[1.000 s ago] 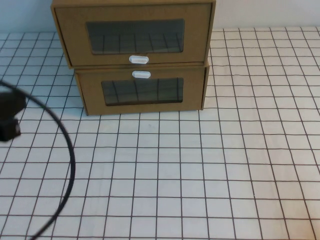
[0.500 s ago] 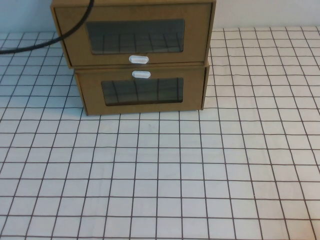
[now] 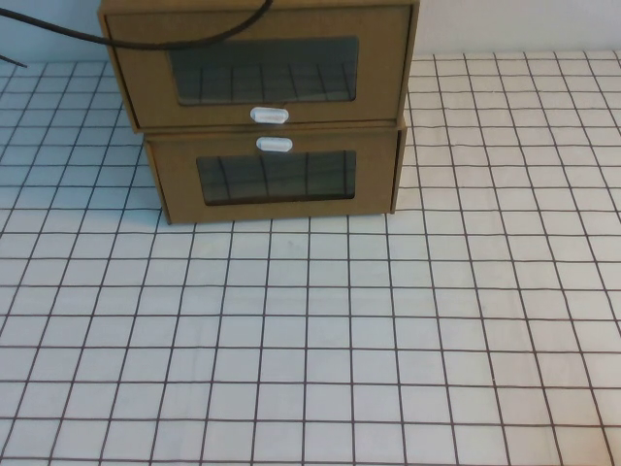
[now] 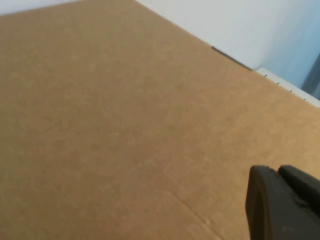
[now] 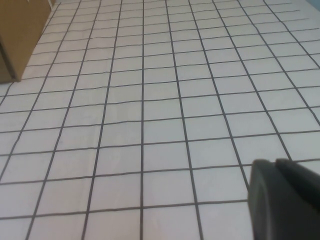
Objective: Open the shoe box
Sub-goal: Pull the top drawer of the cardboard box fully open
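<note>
The left end effector (image 4: 281, 206), whose grip I cannot tell, hovers over the shoe box (image 3: 383, 78) at the worktop's (image 3: 388, 320) far side and should drop squarely to its white handle (image 3: 269, 115); the closed right end effector (image 5: 283, 201) hangs above the worktop.

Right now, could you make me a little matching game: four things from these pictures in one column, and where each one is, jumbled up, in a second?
Things
1. top box
2. black cable
3. left hand
4. right hand

Places
A. over the checked table, shut
B. just above plain brown cardboard
C. stacked on the bottom box
D. crossing the top box's front

Pairs: 1-C, 2-D, 3-B, 4-A.
</note>
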Robot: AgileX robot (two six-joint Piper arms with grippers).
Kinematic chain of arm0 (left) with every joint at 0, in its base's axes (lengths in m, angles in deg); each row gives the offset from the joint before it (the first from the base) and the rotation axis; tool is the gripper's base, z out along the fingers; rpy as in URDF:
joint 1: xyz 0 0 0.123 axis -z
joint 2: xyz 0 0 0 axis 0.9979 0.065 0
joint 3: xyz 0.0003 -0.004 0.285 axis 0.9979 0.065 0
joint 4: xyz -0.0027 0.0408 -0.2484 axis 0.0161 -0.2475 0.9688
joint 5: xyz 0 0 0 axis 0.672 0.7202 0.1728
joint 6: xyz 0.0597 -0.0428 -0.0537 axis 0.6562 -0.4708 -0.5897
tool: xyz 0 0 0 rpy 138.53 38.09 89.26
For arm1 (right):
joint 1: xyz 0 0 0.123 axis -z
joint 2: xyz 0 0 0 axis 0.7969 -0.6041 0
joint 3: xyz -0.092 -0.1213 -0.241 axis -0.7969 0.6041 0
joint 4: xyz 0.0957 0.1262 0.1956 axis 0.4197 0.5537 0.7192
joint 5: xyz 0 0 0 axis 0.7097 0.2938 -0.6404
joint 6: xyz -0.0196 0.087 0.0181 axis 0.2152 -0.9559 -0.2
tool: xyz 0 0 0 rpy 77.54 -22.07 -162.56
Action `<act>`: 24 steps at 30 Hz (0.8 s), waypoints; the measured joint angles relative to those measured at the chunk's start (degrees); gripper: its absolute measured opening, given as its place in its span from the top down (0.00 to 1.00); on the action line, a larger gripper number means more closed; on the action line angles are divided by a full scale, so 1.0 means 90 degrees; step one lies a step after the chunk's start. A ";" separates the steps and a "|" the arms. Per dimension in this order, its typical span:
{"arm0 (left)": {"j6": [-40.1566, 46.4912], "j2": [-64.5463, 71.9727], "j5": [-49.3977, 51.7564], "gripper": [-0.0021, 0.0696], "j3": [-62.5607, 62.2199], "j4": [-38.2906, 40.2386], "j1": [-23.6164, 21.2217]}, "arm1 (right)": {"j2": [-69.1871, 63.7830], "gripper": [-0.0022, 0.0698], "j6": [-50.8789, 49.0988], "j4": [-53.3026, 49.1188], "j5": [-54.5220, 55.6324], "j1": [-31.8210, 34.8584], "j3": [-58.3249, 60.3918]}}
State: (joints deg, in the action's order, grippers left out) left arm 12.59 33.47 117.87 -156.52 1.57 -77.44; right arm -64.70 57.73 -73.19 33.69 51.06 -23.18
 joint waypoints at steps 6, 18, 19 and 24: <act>-0.0042 0.0317 0.0308 0.97 -0.0157 -0.0262 0.0116 | 0.0000 0.99 0.0000 0.0000 0.0000 0.0000 0.0000; -0.0311 0.0349 0.0604 0.97 -0.0196 -0.0830 0.0217 | 0.0000 0.99 0.0000 0.1112 0.1498 0.0000 0.0000; -0.0311 0.0349 0.0613 0.97 -0.0196 -0.0830 0.0217 | 0.0000 0.99 0.0000 0.1250 0.1800 0.0000 0.0000; -0.0311 0.0349 0.0613 0.97 -0.0206 -0.0846 0.0217 | 0.0000 0.99 -0.0088 0.1635 0.3066 0.0000 0.0000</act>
State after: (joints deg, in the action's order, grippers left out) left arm 9.80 36.61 123.39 -158.37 -6.04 -75.49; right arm -64.70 56.94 -58.47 61.28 51.06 -23.18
